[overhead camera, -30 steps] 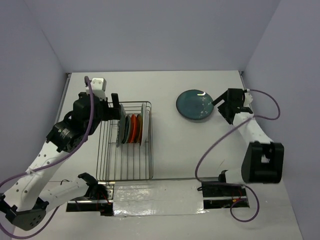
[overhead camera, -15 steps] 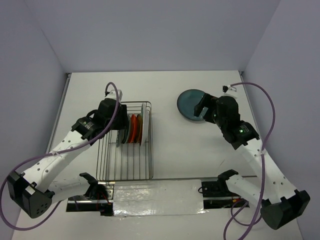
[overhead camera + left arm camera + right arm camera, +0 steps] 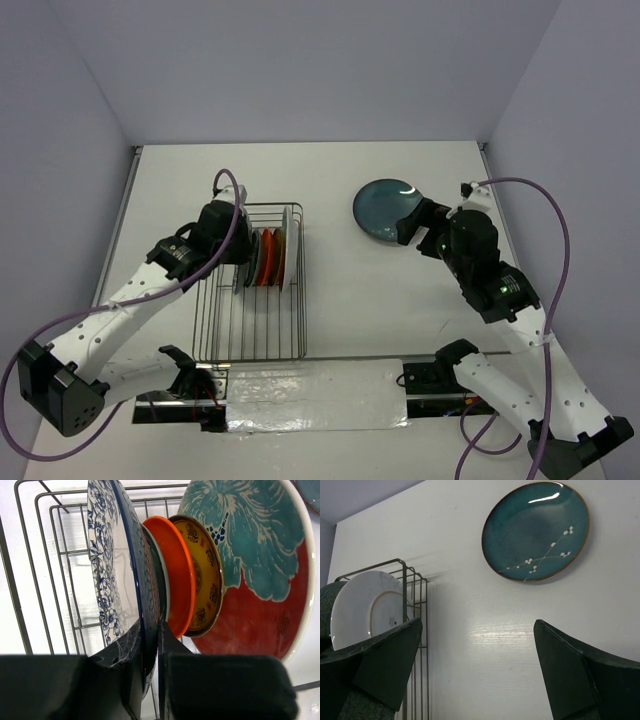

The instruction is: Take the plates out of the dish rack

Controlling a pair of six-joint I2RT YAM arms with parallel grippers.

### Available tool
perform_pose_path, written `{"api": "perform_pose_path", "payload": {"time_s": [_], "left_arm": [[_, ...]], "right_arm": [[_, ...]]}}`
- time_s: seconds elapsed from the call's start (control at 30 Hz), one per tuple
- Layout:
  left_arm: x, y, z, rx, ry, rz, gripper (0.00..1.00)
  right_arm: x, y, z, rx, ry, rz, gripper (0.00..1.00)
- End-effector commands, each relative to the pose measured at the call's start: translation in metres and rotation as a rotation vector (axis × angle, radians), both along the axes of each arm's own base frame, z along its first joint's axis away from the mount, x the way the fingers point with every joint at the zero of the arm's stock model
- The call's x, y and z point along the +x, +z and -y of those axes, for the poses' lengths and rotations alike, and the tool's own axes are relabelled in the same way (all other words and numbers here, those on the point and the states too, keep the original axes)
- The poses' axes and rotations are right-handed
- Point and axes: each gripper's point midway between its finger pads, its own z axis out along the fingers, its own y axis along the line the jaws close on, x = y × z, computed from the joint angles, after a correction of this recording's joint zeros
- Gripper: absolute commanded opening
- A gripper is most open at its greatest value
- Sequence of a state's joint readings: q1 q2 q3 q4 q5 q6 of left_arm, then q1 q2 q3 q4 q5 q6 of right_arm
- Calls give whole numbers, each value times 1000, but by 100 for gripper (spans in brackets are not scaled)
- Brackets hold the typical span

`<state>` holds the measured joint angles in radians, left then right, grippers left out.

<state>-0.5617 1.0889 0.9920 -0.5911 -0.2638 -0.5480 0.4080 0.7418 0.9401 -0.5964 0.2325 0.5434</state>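
Overhead view of a white tabletop (image 3: 350, 300) with two robot arms. A rectangular grey metal wire dish rack (image 3: 250, 330) sits toward nine o'clock. Five or so plates stand on edge at its twelve o'clock end.

The left hand (image 3: 148, 636) is narrow and holds the rim of a large white plate with a blue floral rim (image 3: 107, 565), the plate at the nine o'clock end of the row. One finger sits on each face. Packed close at its three o'clock side are a small plate with an orange rim (image 3: 172, 575), a small yellow plate (image 3: 205, 575) and a large red plate with teal flowers (image 3: 260, 580). A dark edge next to the floral plate may be another plate, but too little shows to be sure.

A round dark teal plate (image 3: 388, 208) lies flat on the tabletop at two o'clock, out of the rack. The right hand (image 3: 477, 630) hangs just beside it, fingers wide apart and empty.

The step in hand looks like pulling out the floral plate. The next move likely calls for a straight upward lift clear of the prongs and the neighbouring plate, then laying it flat on the tabletop.
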Motion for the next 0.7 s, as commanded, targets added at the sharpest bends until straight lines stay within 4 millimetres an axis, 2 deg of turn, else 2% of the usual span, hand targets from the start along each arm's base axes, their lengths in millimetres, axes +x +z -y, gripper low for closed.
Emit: {"api": "perform_pose_path", "payload": {"time_s": [0.0,0.07,0.23,0.43,0.6,0.67], "left_arm": [[7,26,2,-19,-10,62,5],[8,28,2,1,-30,54,0],[10,40,-3,56,-54,74,0],[17,81,-4,90,-96,152,0],[19,93,-2,117,-147,166,0],[17,107,0,110,-183,208,0]], "right_arm": [[-4,-2,1,-10,7,5,100],[-6,0,1,0,9,11,100],[-9,2,0,12,15,21,100],[-11,12,0,18,17,36,100],[-12,15,-1,18,24,39,100],[-12,20,0,23,23,53,100]]}}
